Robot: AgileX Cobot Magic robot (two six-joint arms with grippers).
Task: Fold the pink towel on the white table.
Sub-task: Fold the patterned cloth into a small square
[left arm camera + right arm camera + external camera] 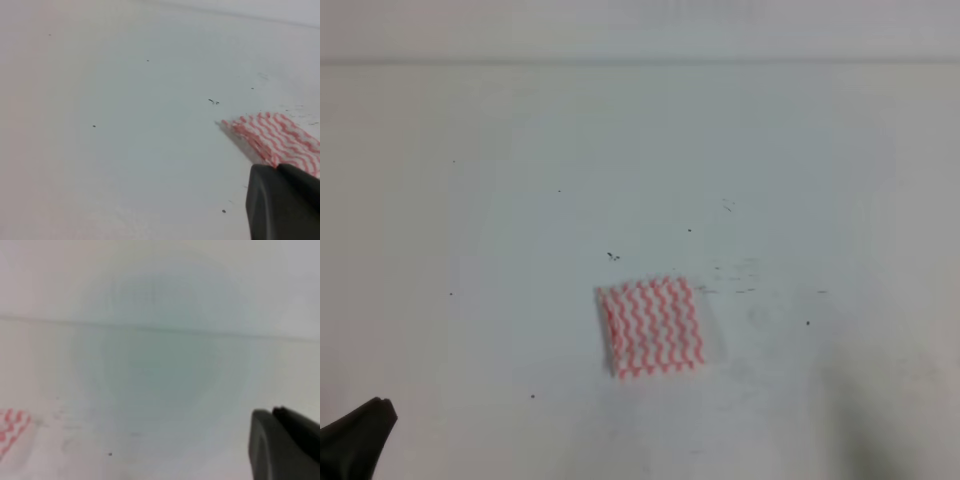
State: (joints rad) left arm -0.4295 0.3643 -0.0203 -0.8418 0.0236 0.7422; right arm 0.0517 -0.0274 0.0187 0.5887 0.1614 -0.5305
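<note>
1. The pink towel (652, 326) sits a bit below and right of the middle of the high view, folded down into a small, roughly square packet. Wavy pink-red and white stripes run across its top, and it's turned slightly off square to the frame.

2. It's lying flat on the white surface (500, 220). A thin white bit of cloth peeks out along its right and lower edges, and the left edge looks a little thicker, like stacked layers.

3. Nothing is touching the towel in any view.

4. Just above its top left corner there's a small dark scuff (613, 257), and a few faint smudges (735, 278) sit off its top right. Tiny dark specks are scattered over the rest of the surface.

5. The left hand (358, 438) pokes in at the bottom left corner of the high view as a dark pointed shape, well apart from the towel. In the left wrist view its black fingers (282, 202) fill the lower right, pressed together with only a thin seam showing, so it looks closed on nothing. The towel's corner shows just past them.

6. The right hand (286, 440) only shows in its own wrist view, lower right, blurry. Its dark fingers also seem together with nothing between them. A sliver of the towel sits at the far left edge there.
</note>
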